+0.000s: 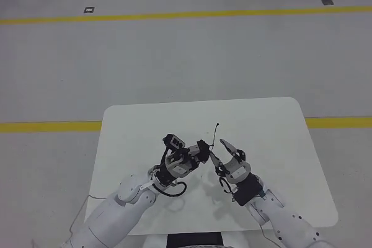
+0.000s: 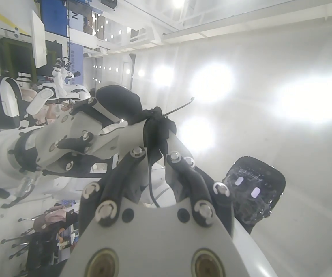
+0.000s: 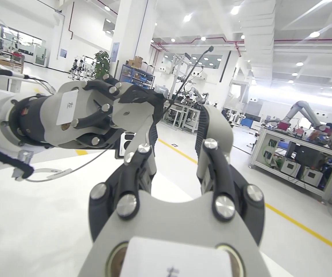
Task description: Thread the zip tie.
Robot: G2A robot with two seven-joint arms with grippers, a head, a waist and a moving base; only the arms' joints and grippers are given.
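Left gripper (image 2: 155, 120) clamps the zip tie (image 2: 180, 106); right gripper (image 3: 180, 119), open and empty alongside, should close squarely on its free end.

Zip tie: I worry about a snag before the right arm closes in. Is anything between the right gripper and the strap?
Nothing visible does. The thin black plastic zip tie is pinched in the shut left gripper, its free end sticking into open air; the open right gripper sits right beside it.

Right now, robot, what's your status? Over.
Left fingers shut on zip tie, its end sticking out free. Right fingers open, close beside. Nothing seen in the way.
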